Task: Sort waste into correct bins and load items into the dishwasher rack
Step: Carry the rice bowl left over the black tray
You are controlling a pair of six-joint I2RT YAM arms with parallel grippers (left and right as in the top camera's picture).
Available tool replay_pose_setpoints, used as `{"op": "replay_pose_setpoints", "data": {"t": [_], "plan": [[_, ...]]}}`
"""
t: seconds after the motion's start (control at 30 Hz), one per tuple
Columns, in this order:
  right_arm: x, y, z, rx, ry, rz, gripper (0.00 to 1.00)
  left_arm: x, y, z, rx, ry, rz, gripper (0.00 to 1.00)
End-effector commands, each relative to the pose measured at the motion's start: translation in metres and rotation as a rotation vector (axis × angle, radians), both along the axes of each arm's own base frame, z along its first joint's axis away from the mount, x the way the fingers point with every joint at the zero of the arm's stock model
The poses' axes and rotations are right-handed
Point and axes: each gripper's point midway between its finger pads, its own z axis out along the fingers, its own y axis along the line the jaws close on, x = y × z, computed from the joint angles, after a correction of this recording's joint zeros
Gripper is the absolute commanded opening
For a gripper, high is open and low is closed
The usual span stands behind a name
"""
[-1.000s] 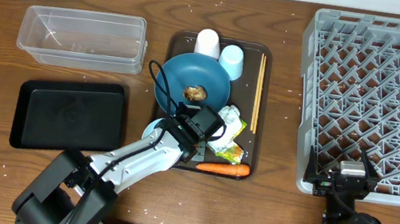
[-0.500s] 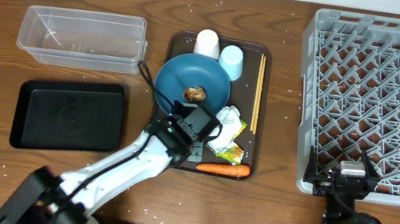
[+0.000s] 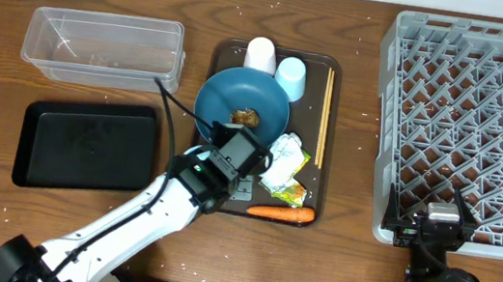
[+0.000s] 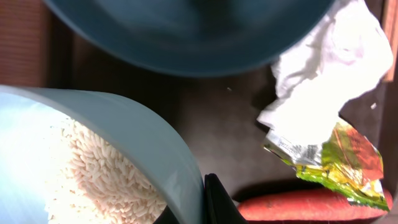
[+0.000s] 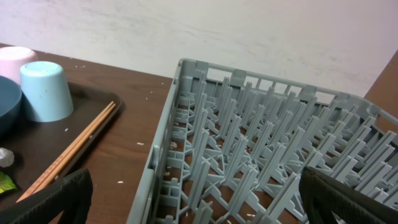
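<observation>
Two robot arms come up from the table's (image 3: pixel 362 39) near edge. At the near right, the right gripper (image 3: pixel 438 216) reaches over the near edge of the dishwasher rack (image 3: pixel 473 122), its fingers spread wide with nothing between them. The left arm stretches from the near left toward the brown serving tray (image 3: pixel 215 78) at the table's middle. There the left gripper (image 3: pixel 234 148) has its fingers clenched on the rim of the small light-blue bowl (image 4: pixel 124 130), at the tray's near left corner. The bowl holds a heap of white rice grains (image 4: pixel 99 174). Along the tray's near edge lies the orange carrot (image 3: pixel 279 213). Just beyond it is the yellow-green printed wrapper (image 3: pixel 290 187), with the crumpled white tissue (image 3: pixel 286 155) touching its far side. Farther back, the big dark-blue round dish (image 3: pixel 257 98) carries the small brown food lump (image 3: pixel 247 117). Thin wooden chopsticks (image 3: pixel 325 117) lie along the tray's right edge. At its far edge stand the white cup (image 3: pixel 261 55) and the pale-blue cup (image 3: pixel 290 76), side by side. Left of the serving tray lies the shallow black tray (image 3: pixel 86 144), and beyond it, toward the far left corner, the clear plastic tub (image 3: pixel 107 15). The grey rack fills the table's right side.
</observation>
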Motion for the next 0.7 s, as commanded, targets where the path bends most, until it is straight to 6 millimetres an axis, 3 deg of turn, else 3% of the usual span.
{"op": "replay_pose_setpoints", "data": {"t": [0.0, 0.33, 0.53, 0.67], "plan": [[0.0, -0.004, 0.0, 0.003, -0.001, -0.018, 0.99, 0.009, 0.021, 0.01, -0.008, -0.024, 0.074, 0.06], [0.0, -0.004, 0.0, 0.003, -0.001, -0.018, 0.99, 0.035, 0.082, 0.04, -0.126, -0.072, 0.222, 0.06], [0.0, -0.004, 0.0, 0.003, -0.001, -0.018, 0.99, 0.052, 0.121, 0.045, -0.193, -0.095, 0.341, 0.06], [0.0, -0.004, 0.0, 0.003, -0.001, -0.018, 0.99, 0.066, 0.137, 0.052, -0.317, -0.115, 0.352, 0.06]]}}
